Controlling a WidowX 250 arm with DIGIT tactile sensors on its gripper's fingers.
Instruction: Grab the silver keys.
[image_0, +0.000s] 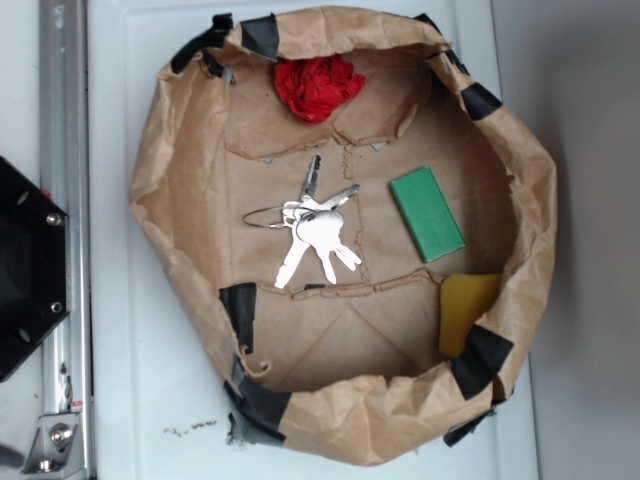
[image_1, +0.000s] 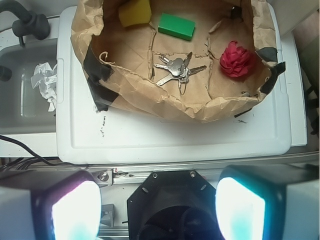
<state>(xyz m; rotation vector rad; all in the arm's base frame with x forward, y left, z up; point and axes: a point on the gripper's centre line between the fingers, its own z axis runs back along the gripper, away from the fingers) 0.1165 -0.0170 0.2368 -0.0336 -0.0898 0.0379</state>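
Observation:
The silver keys lie fanned out on a thin wire ring in the middle of the brown paper basin. In the wrist view the keys show far ahead, inside the same paper basin. My gripper is open, its two pale fingertips wide apart at the bottom of the wrist view, over the black robot base and well short of the basin. Nothing is between them. The gripper does not show in the exterior view.
Inside the basin lie a green block, a crumpled red ball and a yellow sponge. Black tape patches the basin's raised rim. The basin rests on a white tray. Crumpled white paper lies in a grey sink.

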